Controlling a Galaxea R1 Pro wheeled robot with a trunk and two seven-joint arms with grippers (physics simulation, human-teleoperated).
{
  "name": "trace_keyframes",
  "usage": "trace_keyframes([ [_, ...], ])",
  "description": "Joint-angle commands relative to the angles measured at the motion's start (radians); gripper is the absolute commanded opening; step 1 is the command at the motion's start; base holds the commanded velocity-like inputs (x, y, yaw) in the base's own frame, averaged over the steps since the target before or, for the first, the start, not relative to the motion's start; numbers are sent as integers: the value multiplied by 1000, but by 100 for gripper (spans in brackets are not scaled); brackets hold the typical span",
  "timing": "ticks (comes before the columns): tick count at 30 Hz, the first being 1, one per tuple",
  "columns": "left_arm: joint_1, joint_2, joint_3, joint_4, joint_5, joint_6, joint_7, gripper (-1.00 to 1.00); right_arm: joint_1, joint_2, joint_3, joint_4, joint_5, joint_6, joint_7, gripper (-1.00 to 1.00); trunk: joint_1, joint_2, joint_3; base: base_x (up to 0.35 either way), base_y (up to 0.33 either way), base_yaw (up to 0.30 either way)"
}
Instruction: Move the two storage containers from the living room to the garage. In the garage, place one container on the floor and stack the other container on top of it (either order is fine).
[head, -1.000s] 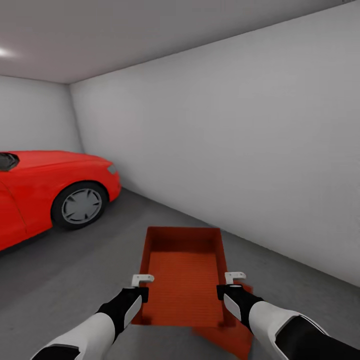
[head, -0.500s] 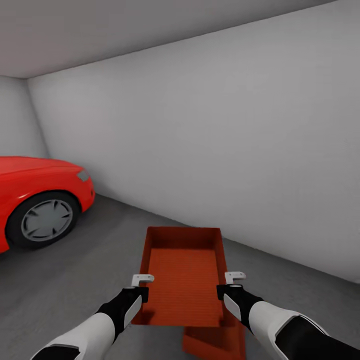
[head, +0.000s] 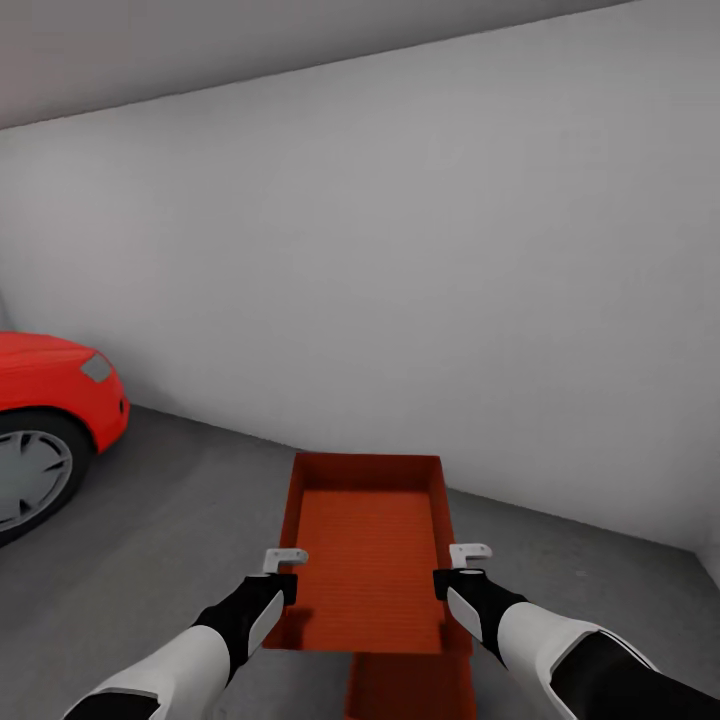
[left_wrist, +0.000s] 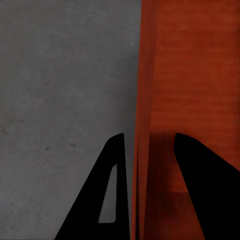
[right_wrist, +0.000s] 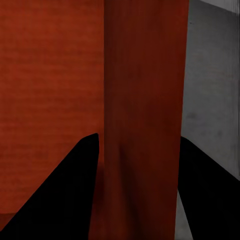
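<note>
Both grippers clamp one orange-red storage container (head: 365, 550) between us and the pale grey garage wall (head: 420, 300): our left gripper (head: 283, 572) pinches its left long wall, our right gripper (head: 456, 567) the right long wall, each narrowed onto the thin plastic. We hold the bin level in front of the trunk, open side up, above the dark grey concrete floor (head: 150, 540). A second storage container (head: 410, 685) shows as an orange-red strip directly under the near end of the held one, down by the lower edge of the head view; whether the two touch we cannot tell.

At the far left of the head view, the nose and front wheel of a red car (head: 45, 420) stand well apart from the bins.

Our left wrist camera shows the left gripper (left_wrist: 147, 165) with one dark finger (left_wrist: 107, 195) outside the wall over mottled floor and the other inside the bin. Our right wrist camera shows the right gripper (right_wrist: 140, 165) straddling the opposite wall (right_wrist: 145, 100), with the ribbed inner surface on one side and floor on the other.
</note>
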Motion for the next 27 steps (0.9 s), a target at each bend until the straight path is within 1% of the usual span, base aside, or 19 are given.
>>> trace_keyframes([
  [1, 0, -1, 15, 1, -7, 8, 7, -100, -1, 8, 88, -2, 11, -42, -52, -100, 1, -1, 0, 105, 10, -281],
  [27, 0, -1, 15, 0, -7, 8, 7, -100, 0, 8, 89, -3, 11, -42, -52, -100, 1, -1, 0, 7, 1, -276],
])
